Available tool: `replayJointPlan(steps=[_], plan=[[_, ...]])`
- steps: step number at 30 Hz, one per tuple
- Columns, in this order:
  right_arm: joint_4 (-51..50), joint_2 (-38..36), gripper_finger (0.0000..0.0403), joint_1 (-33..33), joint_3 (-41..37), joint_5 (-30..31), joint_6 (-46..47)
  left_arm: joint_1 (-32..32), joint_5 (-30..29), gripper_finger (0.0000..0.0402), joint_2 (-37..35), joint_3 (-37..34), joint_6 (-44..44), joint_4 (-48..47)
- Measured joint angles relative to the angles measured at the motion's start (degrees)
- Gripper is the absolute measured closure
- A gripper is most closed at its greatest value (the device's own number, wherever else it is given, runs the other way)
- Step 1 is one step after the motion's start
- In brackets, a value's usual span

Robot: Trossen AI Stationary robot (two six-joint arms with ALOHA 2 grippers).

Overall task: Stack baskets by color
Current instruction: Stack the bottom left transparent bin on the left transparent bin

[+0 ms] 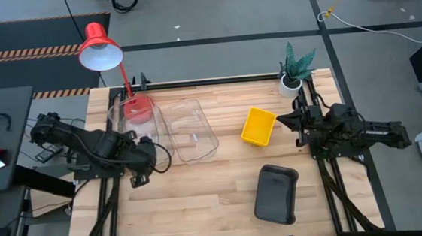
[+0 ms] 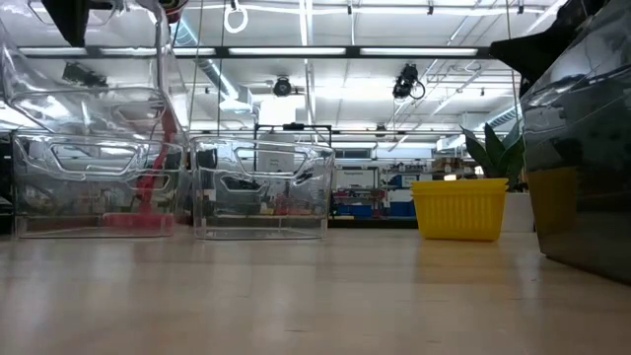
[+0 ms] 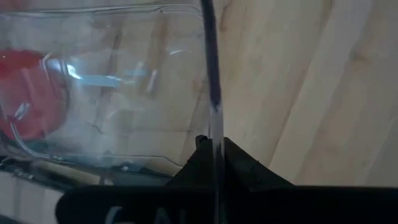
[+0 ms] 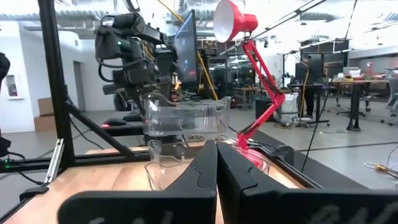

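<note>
High view: grey basket (image 1: 276, 194) lengthwise near-to-far.

Three clear baskets (image 1: 194, 130), one yellow (image 1: 258, 126), one grey (image 1: 276, 194)

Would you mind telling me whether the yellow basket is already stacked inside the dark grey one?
No, the yellow basket sits alone on the table, apart from the dark grey basket.

The pale wooden table top (image 1: 202, 201) is made of jointed planks, smooth with a faint sheen. Three clear plastic baskets (image 1: 189, 131) look glossy and catch reflections. The small yellow plastic basket (image 1: 258, 126) has ribbed walls (seen in the low view). The dark grey plastic basket (image 1: 276, 194) looks semi-glossy. The red desk lamp (image 1: 100, 47) shines like painted metal.
</note>
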Motion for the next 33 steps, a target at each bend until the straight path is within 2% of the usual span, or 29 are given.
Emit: replayJointPlan(steps=[9,14,23,33], plan=[[0.76,0.04,0.0401,0.0,0.0,-2.59,0.07,4.71,0.26,0.0395,5.07,-0.02,5.87,-1.0],[0.82,0.04,0.0401,0.0,0.0,-2.76,0.02,6.32,0.21,0.0395,6.75,-0.02,6.31,-0.89],[1.42,0.04,0.04,0.0,0.0,-4.3,0.03,6.51,0.21,0.0395,7.01,-0.04,5.63,0.1],[2.47,0.04,0.04,0.0,0.0,-5.82,0.96,6.23,-0.1,0.0395,10.26,-0.07,8.97,0.05]])
